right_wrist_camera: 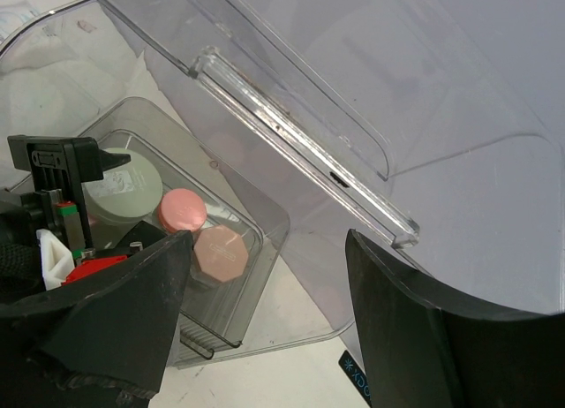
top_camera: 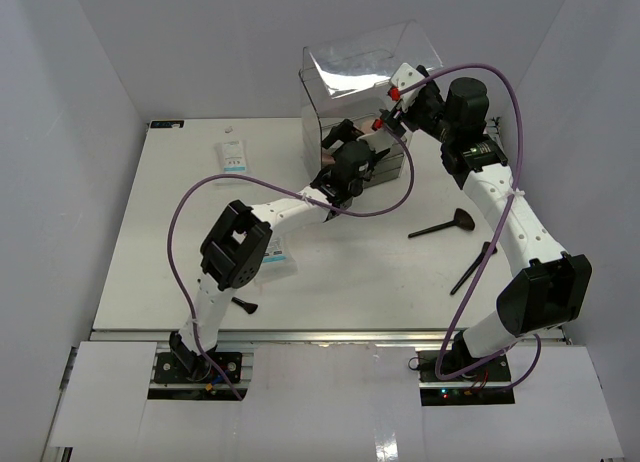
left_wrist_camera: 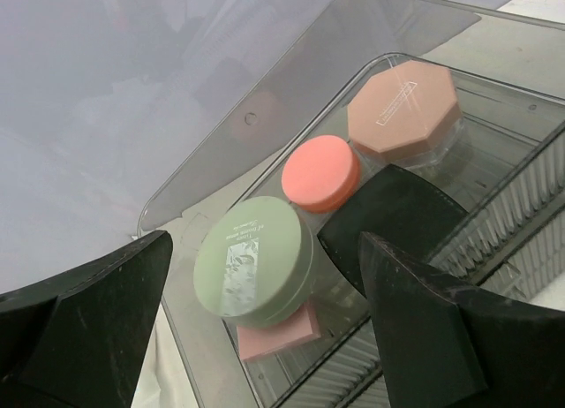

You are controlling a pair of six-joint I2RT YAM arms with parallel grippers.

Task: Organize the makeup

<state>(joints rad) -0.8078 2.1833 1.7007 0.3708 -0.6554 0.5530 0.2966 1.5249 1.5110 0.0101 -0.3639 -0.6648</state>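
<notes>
In the left wrist view an open grey drawer [left_wrist_camera: 173, 203] of the clear box [top_camera: 365, 77] holds makeup: a green round compact [left_wrist_camera: 254, 258] lying on a pink square pad [left_wrist_camera: 278, 335], a small pink round compact [left_wrist_camera: 321, 172], a beige octagonal compact [left_wrist_camera: 404, 106] and a black faceted compact [left_wrist_camera: 397, 209]. My left gripper [left_wrist_camera: 265, 337] hangs just above the green compact, open, with nothing between its fingers [left_wrist_camera: 88, 324]. My right gripper [right_wrist_camera: 265, 320] stands open beside the box's raised clear lid [right_wrist_camera: 300, 143]; the drawer [right_wrist_camera: 256, 249] lies below and to its left.
Two thin black brushes [top_camera: 445, 225] [top_camera: 472, 269] lie on the table right of centre, close to the right arm. White sachets lie at the back left [top_camera: 233, 157] and under the left arm [top_camera: 277, 250]. A small dark item [top_camera: 245, 305] sits near the front edge.
</notes>
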